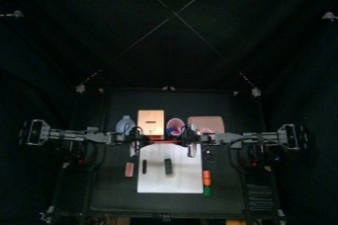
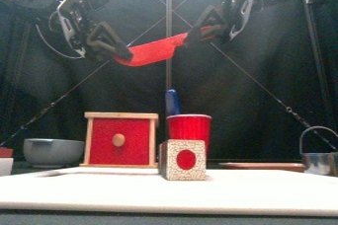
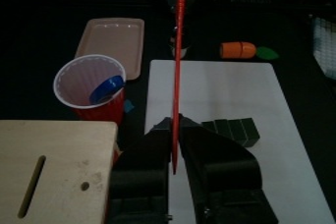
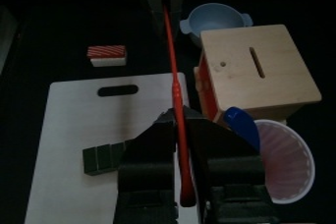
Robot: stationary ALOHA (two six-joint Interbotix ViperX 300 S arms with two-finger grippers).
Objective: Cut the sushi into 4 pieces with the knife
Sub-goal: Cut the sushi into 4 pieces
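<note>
A red toy knife (image 2: pixel 153 48) hangs high above the table, slanting between my two grippers. My right gripper (image 2: pixel 214 32) is shut on its handle end and my left gripper (image 2: pixel 117 49) on its blade end. The left wrist view shows the knife (image 3: pixel 178 71) edge-on, rising from my left gripper (image 3: pixel 174 154). In the right wrist view it (image 4: pixel 175 81) runs out of my right gripper (image 4: pixel 184 144). The dark green sushi roll (image 1: pixel 169 167) lies below on the white cutting board (image 1: pixel 156 175). It shows as sushi roll (image 3: pixel 231 128) and sushi roll (image 4: pixel 102 157) in the wrist views.
Behind the board stand a blue-grey bowl (image 1: pixel 126 123), a wooden box (image 2: pixel 122 140), a red cup (image 2: pixel 189 127) holding a blue knife (image 2: pixel 172 101), and a pink tray (image 1: pixel 205 123). A red-and-white sushi piece (image 4: pixel 105 53) lies left of the board and a toy carrot (image 3: pixel 239 49) lies at its right.
</note>
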